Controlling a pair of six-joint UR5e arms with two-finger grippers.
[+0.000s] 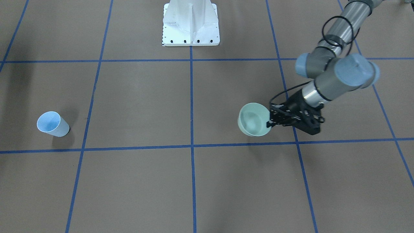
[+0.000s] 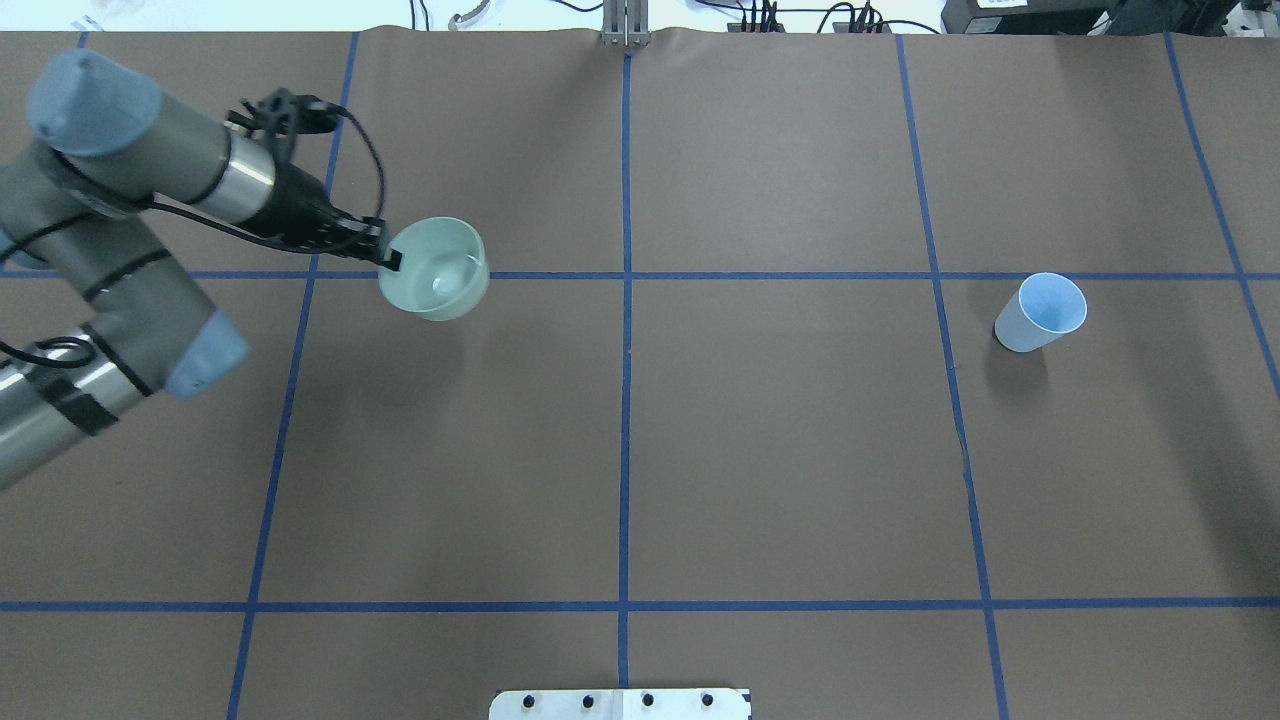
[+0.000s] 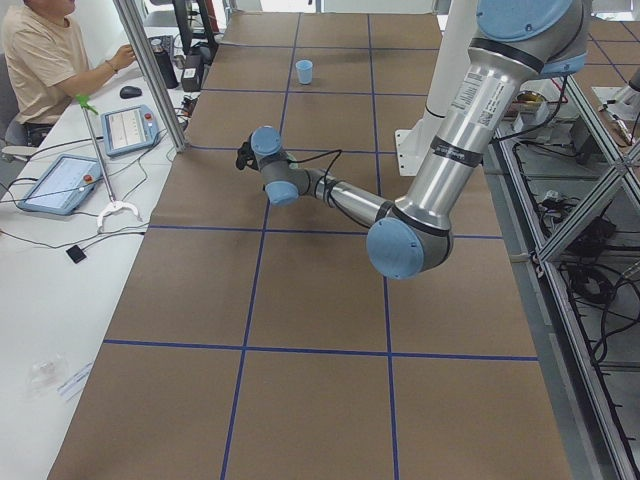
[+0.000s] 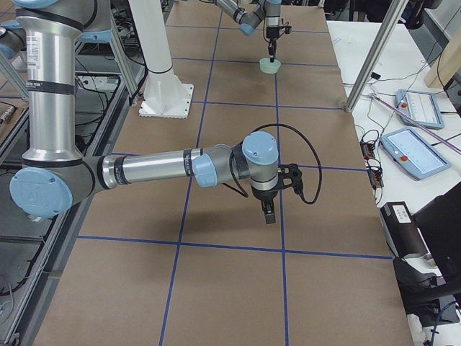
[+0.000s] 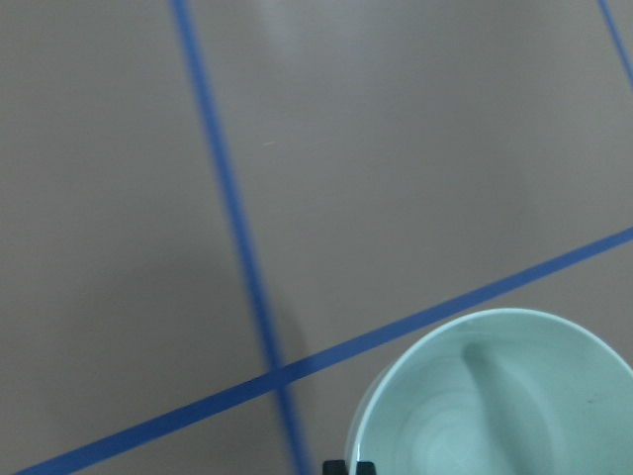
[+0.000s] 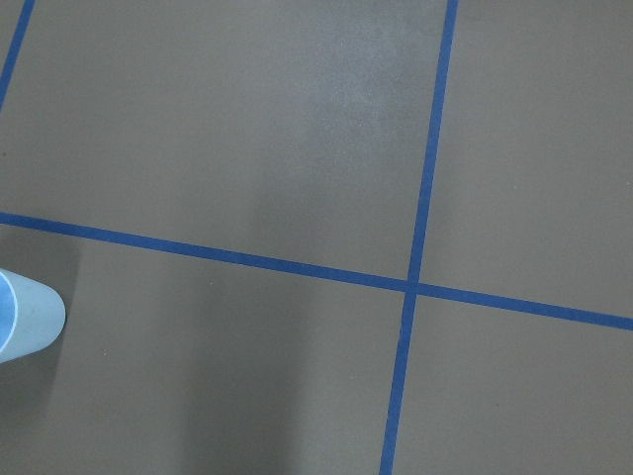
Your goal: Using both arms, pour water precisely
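My left gripper (image 1: 270,121) is shut on the near rim of a pale green bowl (image 1: 255,119), which it holds upright a little above the brown table. The gripper (image 2: 390,258) and the bowl (image 2: 435,268) also show in the overhead view, and the bowl (image 5: 499,396) fills the lower right of the left wrist view. A light-blue cup (image 2: 1040,312) stands upright far off on the table's right side and shows at the left edge of the right wrist view (image 6: 25,317). My right gripper (image 4: 268,209) points down over the table. I cannot tell if it is open.
The white pedestal (image 1: 190,22) stands at the robot's side of the table. Blue tape lines (image 2: 625,420) mark a grid on the brown cover. An operator (image 3: 40,60) sits at a side desk with tablets (image 3: 130,125) beyond the table's edge.
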